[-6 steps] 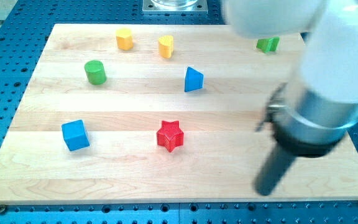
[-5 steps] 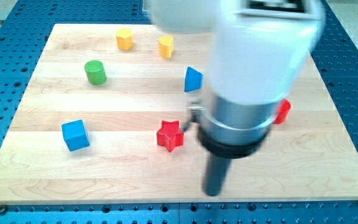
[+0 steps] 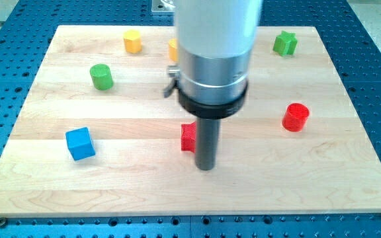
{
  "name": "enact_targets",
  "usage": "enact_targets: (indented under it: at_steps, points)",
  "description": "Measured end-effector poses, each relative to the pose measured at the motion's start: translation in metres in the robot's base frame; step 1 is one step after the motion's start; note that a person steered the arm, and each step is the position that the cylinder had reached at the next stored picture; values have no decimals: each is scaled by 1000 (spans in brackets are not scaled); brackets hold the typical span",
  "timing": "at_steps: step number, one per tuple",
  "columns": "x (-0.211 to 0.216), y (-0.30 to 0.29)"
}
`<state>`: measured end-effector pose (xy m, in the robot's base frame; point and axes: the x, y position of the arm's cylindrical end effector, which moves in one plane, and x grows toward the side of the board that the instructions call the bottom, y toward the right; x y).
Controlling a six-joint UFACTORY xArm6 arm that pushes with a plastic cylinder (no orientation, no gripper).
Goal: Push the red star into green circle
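The red star (image 3: pixel 188 137) lies near the board's middle, lower half; only its left part shows, the rest is hidden behind my rod. My tip (image 3: pixel 206 166) rests on the board just right of and slightly below the star, seemingly against it. The green circle (image 3: pixel 101 77), a short green cylinder, stands at the upper left, far up and left of the star.
A blue cube (image 3: pixel 80 143) sits at lower left. A yellow block (image 3: pixel 132 41) is at the top; another yellow block (image 3: pixel 172 48) peeks out beside the arm. A green star (image 3: pixel 284 43) is at top right, a red cylinder (image 3: pixel 296 117) at right. The arm hides the blue block.
My tip has swept left from the board's lower right to the star's right side. The star has shifted slightly right or is now partly hidden. The arm now covers the blue triangular block.
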<state>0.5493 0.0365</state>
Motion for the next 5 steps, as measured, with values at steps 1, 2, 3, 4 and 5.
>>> enact_targets:
  at_steps: [1, 2, 3, 4, 5]
  points:
    - [-49, -44]
    - [-108, -122]
    - [-149, -159]
    - [-151, -170]
    - [-207, -187]
